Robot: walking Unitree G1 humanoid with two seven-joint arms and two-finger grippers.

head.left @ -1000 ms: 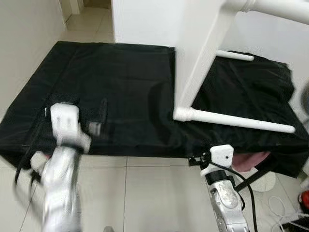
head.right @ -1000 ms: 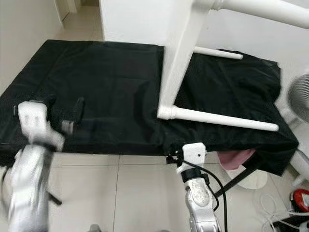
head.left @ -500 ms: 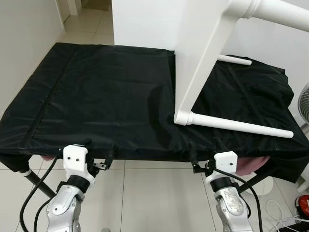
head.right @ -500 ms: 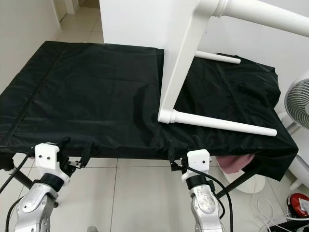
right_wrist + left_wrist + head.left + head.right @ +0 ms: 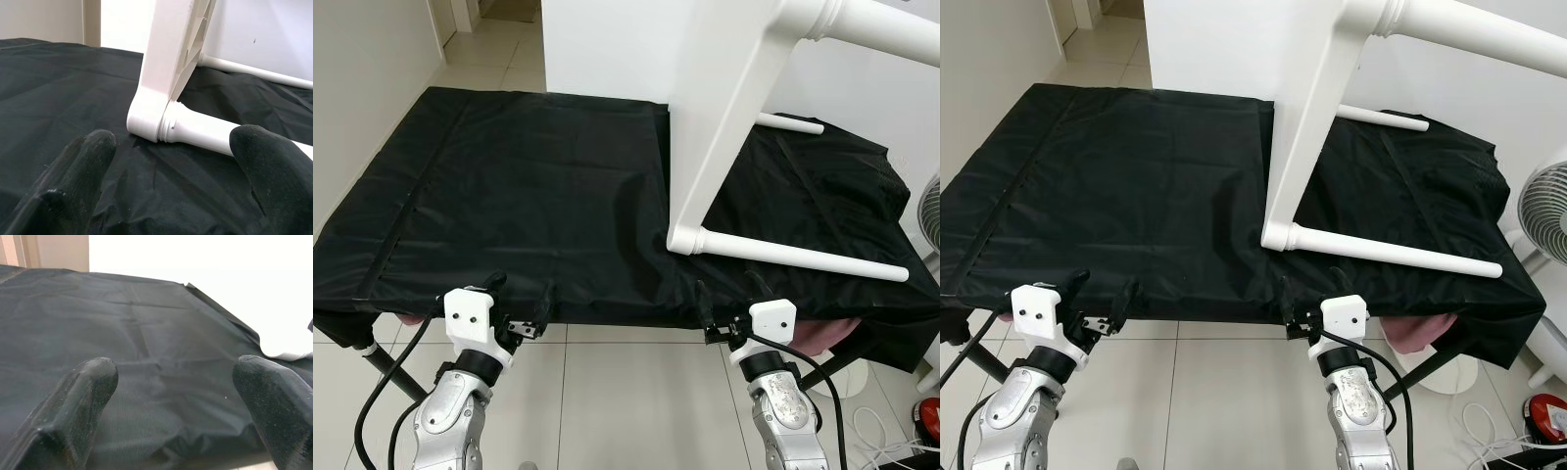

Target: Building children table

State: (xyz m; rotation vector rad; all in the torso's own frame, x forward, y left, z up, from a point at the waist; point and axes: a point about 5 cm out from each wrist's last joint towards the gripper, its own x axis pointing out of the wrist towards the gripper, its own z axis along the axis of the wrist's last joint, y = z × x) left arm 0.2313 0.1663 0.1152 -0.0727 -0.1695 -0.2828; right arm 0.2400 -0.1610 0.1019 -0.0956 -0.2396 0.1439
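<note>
White children's table [image 5: 724, 127] lies tipped on its side on the black-covered surface [image 5: 509, 196], toward its right half, one leg [image 5: 803, 257] lying along the cloth near the front edge. From the head views, the left gripper [image 5: 522, 294] and right gripper [image 5: 726, 299] hover at that front edge, fingers spread, holding nothing. Through the left wrist, open fingers [image 5: 73, 406] frame bare black cloth. Through the right wrist, spread fingers [image 5: 78, 176] frame the leg's joint [image 5: 161, 122] just ahead.
</note>
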